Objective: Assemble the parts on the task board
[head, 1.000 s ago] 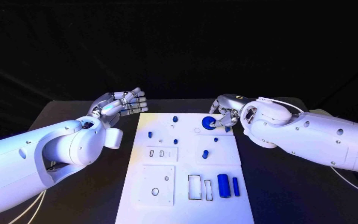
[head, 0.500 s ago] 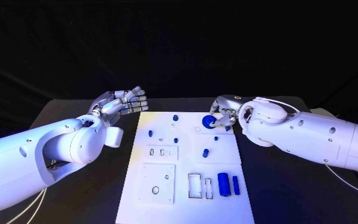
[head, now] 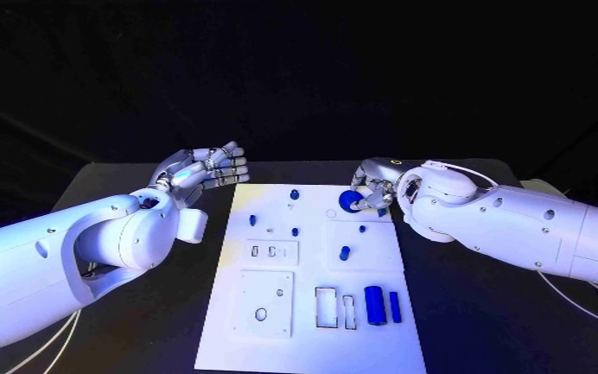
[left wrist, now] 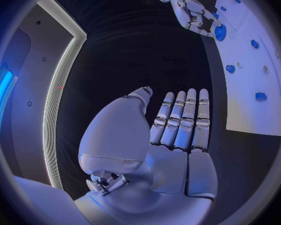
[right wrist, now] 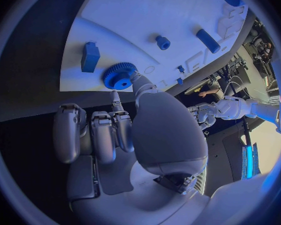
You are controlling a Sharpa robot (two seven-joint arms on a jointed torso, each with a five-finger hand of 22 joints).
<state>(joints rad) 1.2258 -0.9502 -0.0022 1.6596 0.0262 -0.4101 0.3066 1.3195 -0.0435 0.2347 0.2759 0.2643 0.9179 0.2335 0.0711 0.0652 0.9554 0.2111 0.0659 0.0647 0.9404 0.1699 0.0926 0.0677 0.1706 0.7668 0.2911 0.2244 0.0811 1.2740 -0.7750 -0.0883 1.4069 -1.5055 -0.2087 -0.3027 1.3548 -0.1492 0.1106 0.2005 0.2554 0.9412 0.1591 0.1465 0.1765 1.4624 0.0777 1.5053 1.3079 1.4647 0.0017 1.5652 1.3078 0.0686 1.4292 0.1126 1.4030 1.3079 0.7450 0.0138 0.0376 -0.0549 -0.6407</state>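
Observation:
The white task board (head: pixel 312 305) lies mid-table with small blue parts on it. My right hand (head: pixel 374 191) hovers at the board's far right corner and pinches a round blue gear (head: pixel 350 201), seen as a toothed disc (right wrist: pixel 120 76) between thumb and finger just above the board (right wrist: pixel 147 20). My left hand (head: pixel 206 171) floats off the board's far left corner, palm up, fingers straight and together (left wrist: pixel 181 122), holding nothing. A blue cylinder (head: pixel 372 303) and a blue bar (head: pixel 395 307) lie near the board's near right.
Small blue pegs (head: pixel 294 194) stand on the far half of the board, and a blue block (right wrist: pixel 89 56) sits near the gear. Rectangular slots (head: pixel 327 308) and a plate with a round hole (head: pixel 262 313) occupy the near half. Black table (head: pixel 499 322) surrounds the board.
The right hand has kept the gear at about the same spot by the far edge of the board. The left hand has stayed still and its fingers have kept the same opening.

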